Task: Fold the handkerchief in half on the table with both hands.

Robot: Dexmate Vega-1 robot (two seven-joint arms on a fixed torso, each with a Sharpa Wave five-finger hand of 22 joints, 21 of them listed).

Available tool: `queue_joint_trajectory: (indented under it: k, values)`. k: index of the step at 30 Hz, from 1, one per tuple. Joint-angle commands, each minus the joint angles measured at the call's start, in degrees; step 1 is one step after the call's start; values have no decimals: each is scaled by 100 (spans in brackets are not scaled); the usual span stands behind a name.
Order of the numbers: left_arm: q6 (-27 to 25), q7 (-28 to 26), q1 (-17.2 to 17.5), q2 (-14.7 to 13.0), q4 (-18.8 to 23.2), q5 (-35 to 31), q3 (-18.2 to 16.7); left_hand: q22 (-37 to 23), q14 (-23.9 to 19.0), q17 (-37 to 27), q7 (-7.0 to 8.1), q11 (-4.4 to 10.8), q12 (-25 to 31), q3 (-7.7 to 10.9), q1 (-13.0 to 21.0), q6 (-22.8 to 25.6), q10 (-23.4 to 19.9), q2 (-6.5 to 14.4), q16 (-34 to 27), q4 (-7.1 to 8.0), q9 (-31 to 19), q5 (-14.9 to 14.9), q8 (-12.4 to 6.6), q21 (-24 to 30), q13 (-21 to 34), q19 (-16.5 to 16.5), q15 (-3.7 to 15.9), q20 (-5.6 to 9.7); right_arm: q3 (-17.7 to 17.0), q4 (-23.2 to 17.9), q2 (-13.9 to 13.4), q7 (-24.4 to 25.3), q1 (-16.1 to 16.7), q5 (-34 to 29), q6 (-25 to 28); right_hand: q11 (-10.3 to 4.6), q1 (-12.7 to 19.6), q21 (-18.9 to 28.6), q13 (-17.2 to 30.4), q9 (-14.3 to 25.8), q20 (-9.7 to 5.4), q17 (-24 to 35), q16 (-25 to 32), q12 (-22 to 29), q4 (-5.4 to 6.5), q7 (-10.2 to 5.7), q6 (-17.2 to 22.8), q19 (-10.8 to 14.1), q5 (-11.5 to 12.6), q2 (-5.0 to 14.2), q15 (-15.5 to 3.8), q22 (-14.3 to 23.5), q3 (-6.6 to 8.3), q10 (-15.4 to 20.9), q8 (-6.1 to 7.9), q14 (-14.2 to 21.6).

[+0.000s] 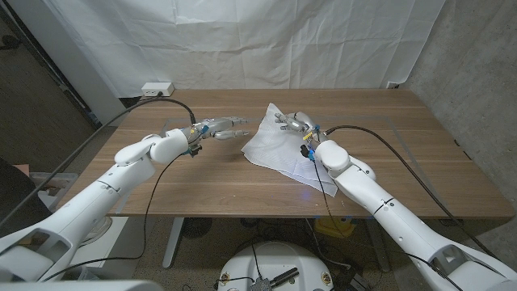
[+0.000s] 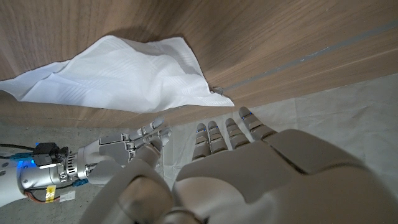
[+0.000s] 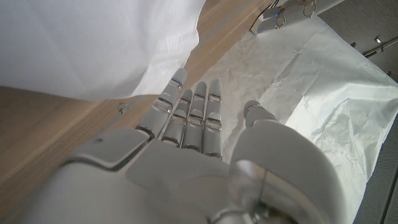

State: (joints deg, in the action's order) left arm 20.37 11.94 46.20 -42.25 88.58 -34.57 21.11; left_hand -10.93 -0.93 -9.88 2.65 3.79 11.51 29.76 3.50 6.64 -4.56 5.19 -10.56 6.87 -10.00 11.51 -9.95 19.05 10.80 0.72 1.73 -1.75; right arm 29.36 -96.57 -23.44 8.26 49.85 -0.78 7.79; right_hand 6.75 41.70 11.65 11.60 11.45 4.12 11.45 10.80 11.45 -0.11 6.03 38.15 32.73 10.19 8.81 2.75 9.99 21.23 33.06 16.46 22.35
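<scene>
The white handkerchief (image 1: 279, 148) lies rumpled on the wooden table (image 1: 202, 178), with its far corner raised off the wood. My left hand (image 1: 223, 128) hovers just left of the cloth with its fingers stretched toward it, holding nothing. My right hand (image 1: 294, 122) is at the cloth's far edge, fingers pointing left and partly bent. The left wrist view has the handkerchief (image 2: 118, 71) beyond my left hand (image 2: 249, 168), with my right hand (image 2: 121, 152) beside it. In the right wrist view my right hand (image 3: 199, 143) reaches out next to the cloth (image 3: 93, 43), nothing pinched.
A white power strip (image 1: 157, 86) sits at the table's far left edge. Black cables (image 1: 367, 133) run over the table along both arms. A white sheet (image 1: 266, 40) hangs behind the table. Bare wood lies at the front and right.
</scene>
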Motion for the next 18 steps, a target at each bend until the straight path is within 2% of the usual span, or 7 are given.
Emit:
queue_joint_trajectory:
  k: [1, 5, 7, 8, 12, 14, 18]
  values:
    - [145, 12, -129, 38, -211, 45, 125, -19, -25, 1, 14, 20, 7, 45, 51, -13, -17, 157, 13, 9, -15, 44, -35, -2, 8, 25, 76, 8, 454, -410, -480, 692, -65, -1070, 310, 30, -31, 76, 13, 1, 39, 6, 85, 66, -12, 7, 41, 207, 36, 35, -27, 22, 76, 105, -34, 254]
    - [160, 4, -134, 34, -210, 50, 129, -19, -20, 1, 22, 22, 7, 49, 54, -23, -16, 158, 16, 8, -15, 44, -34, -6, 8, 23, 75, 10, 601, -354, -558, 657, -148, -1103, 340, 42, -71, 110, 11, 0, 31, 1, 127, 129, -14, 0, 172, 319, 42, 46, -47, 22, 107, 262, -25, 417]
    - [166, -5, -130, 32, -205, 61, 123, -19, -16, 1, 21, 16, 6, 50, 56, -30, -12, 158, 18, 7, -15, 43, -34, -7, 8, 23, 71, 8, 734, -422, -622, 623, -208, -1267, 581, 56, -101, 141, 10, 0, 14, 0, 157, 149, -10, 24, 203, 417, 43, 48, -43, 22, 121, 321, -36, 528]
    - [164, -8, -127, 27, -197, 56, 121, -19, -13, 0, 15, 11, 6, 52, 57, -37, -10, 158, 19, 7, -15, 43, -33, -8, 8, 24, 67, 1, 752, -396, -643, 587, -228, -1230, 539, 56, -129, 165, 9, 0, 16, 1, 165, 174, 2, 30, 237, 493, 43, 61, -63, 23, 132, 393, -40, 575]
    - [177, 3, -126, 16, -195, 76, 117, -20, -15, 0, 27, 29, 7, 56, 61, -45, -7, 157, 19, 6, -15, 42, -36, -13, 8, 28, 83, 14, 978, -215, -751, 500, -393, -1373, 466, 83, -194, 168, 7, 1, 6, 9, 175, 185, 39, 48, 296, 520, 36, 70, -72, 23, 126, 433, -37, 626]
    - [180, -4, -120, 9, -185, 70, 114, -20, -17, 0, 40, 29, 4, 57, 62, -50, 1, 156, 18, 5, -15, 41, -36, -14, 8, 30, 84, 20, 1099, -173, -807, 559, -460, -1544, 449, 93, -275, 163, 7, 3, 3, 21, 175, 182, 96, 61, 305, 520, 23, 85, -62, 25, 103, 435, -49, 626]
    - [192, 3, -123, -1, -179, 74, 113, -20, -13, 0, 64, 28, 4, 58, 64, -54, 4, 153, 20, 4, -15, 40, -37, -16, 8, 31, 87, 27, 1408, -148, -931, 577, -663, -2009, 648, 122, -628, 146, 7, 9, 25, 56, 168, 190, 327, 68, 309, 523, -11, 88, -39, 31, -21, 489, -110, 625]
